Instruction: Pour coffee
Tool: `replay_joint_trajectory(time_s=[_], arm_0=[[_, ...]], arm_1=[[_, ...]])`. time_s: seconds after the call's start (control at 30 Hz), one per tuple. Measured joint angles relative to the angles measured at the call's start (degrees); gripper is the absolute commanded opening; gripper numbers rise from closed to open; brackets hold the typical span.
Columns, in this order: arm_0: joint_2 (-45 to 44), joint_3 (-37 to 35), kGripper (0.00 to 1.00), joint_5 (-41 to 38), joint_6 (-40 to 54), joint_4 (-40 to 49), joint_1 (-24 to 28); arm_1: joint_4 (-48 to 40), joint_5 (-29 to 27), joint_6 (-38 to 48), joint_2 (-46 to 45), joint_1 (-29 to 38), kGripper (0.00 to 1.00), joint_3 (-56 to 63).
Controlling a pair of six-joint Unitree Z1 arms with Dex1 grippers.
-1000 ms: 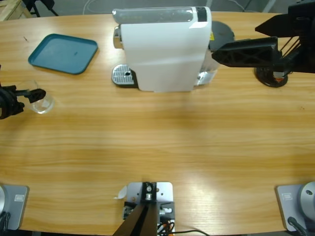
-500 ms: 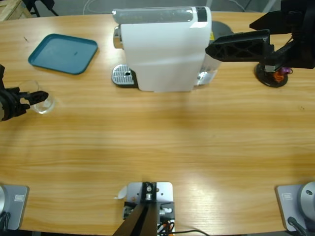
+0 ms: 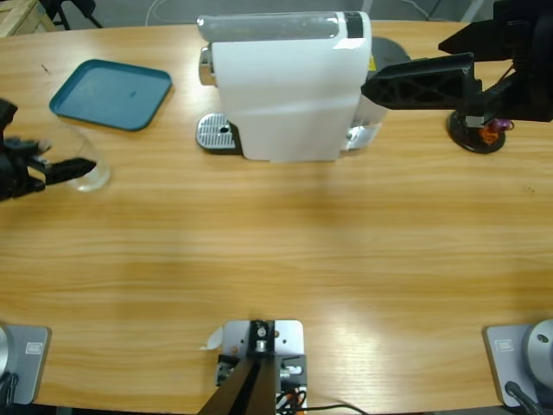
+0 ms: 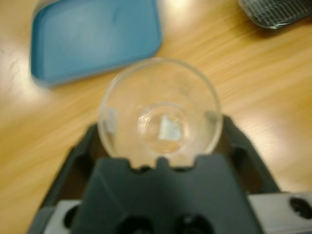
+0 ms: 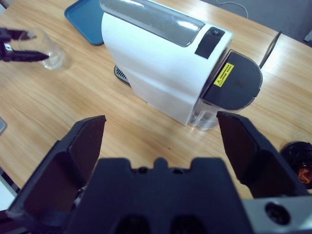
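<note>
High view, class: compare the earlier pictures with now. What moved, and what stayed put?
The left claw, shut on the glass tumbler, carried it up the picture toward the teal tray. The right claw, open, shifted slightly at first beside the coffee machine, then held. Tray and machine stayed.

The small clear glass cup (image 4: 160, 109) is smooth. The big white plastic coffee machine (image 3: 285, 86) shines. The long wooden table (image 3: 346, 251) looks smooth.
</note>
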Motion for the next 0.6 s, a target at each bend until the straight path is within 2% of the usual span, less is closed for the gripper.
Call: replay_joint_trajectory(time_s=[0.1,0.23,0.4,0.6], arm_0=[[-1.1,-3.6,0.0,-15.7,12.0,0.0,5.0],[0.8,-7.0,0.0,-29.0,24.4,0.0,8.3],[9.5,-11.8,0.0,-36.9,36.4,0.0,12.4],[20.1,-18.6,0.0,-41.6,43.2,0.1,17.5]], arm_1=[[1.1,0.0,-0.6,-1.9,0.0,1.0,0.0],[3.5,0.0,-1.9,-5.0,0.0,1.0,0.2],[7.0,0.0,-2.2,-7.6,0.0,1.0,0.3],[14.5,-0.2,-3.2,-11.8,-0.1,1.0,-1.3]])
